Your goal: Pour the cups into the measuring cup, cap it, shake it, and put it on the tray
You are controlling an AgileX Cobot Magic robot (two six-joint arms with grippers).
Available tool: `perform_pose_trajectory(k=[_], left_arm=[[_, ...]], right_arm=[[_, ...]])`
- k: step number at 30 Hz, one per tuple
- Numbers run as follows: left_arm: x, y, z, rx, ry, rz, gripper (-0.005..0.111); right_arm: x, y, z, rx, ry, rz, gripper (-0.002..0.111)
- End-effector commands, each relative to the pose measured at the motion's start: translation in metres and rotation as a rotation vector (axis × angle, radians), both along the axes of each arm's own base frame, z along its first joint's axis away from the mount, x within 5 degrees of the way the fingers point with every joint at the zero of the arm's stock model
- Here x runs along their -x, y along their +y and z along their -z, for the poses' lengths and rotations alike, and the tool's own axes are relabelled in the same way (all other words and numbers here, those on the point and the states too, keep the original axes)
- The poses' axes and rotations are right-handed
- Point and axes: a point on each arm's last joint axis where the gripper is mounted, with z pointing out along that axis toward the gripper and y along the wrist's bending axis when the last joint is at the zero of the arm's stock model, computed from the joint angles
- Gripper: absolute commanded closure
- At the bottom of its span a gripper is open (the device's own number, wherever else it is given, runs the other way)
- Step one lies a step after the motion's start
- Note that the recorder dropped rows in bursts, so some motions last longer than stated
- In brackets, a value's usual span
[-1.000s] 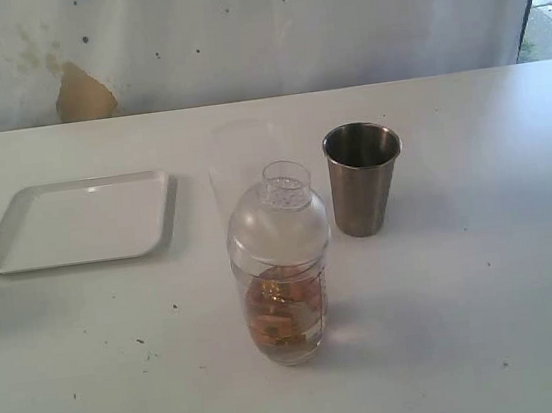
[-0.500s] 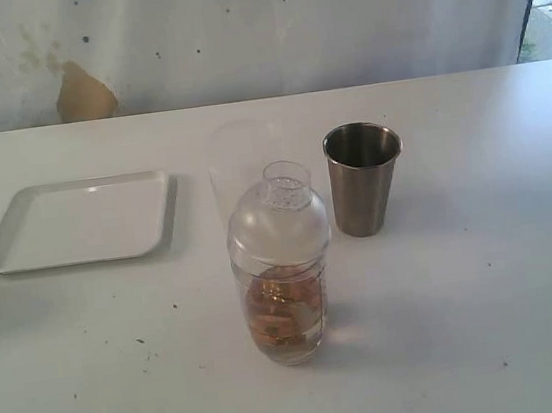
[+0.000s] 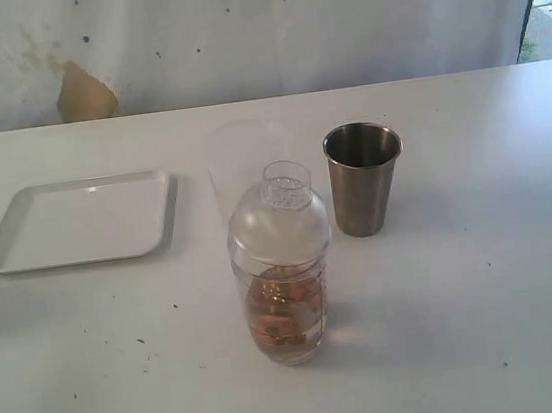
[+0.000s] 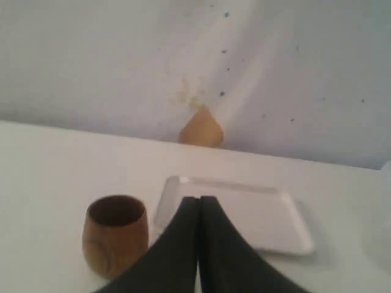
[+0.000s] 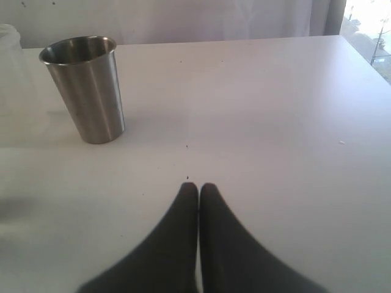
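The measuring cup [image 3: 285, 301] stands at the table's middle front, orange-brown contents at its bottom and a clear domed cap [image 3: 277, 216] on top. Behind and to its right stands the steel tumbler [image 3: 364, 177], upright; it also shows in the right wrist view [image 5: 85, 88]. The white tray [image 3: 81, 220] lies at the left and holds nothing. The wooden cup [image 4: 116, 235] stands upright next to the tray [image 4: 244, 210] in the left wrist view only. My left gripper [image 4: 199, 200] is shut on nothing, near the wooden cup. My right gripper [image 5: 198, 186] is shut on nothing, well short of the tumbler. Neither gripper shows in the exterior view.
A frosted translucent cup [image 3: 237, 161] stands just behind the measuring cup, partly hidden by it. The white table [image 3: 486, 271] runs to a pale wall with a brown patch [image 3: 83, 94]. Small dark specks dot the table's front.
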Motion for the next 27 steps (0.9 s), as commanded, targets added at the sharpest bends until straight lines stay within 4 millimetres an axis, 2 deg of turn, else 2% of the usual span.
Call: perform_pose_trajectory(k=[1, 8, 12, 23, 27], left_arm=[[0.003, 0.002, 0.022, 0.010, 0.171, -0.051, 0.106], [0.002, 0.003, 0.019, -0.113, 0.144, -0.046, 0.106], [0.001, 0.003, 0.012, -0.122, 0.068, -0.053, 0.106], [0.001, 0.003, 0.012, -0.122, 0.066, -0.054, 0.106], [0.001, 0.003, 0.012, -0.122, 0.066, -0.054, 0.106]], right_arm=[[0.000, 0.000, 0.001, 0.000, -0.007, 0.005, 0.108], [0.000, 0.000, 0.001, 0.000, -0.007, 0.005, 0.108], [0.000, 0.000, 0.001, 0.000, -0.007, 0.005, 0.108], [0.000, 0.000, 0.001, 0.000, -0.009, 0.005, 0.108], [-0.002, -0.001, -0.012, 0.028, -0.152, 0.005, 0.108]])
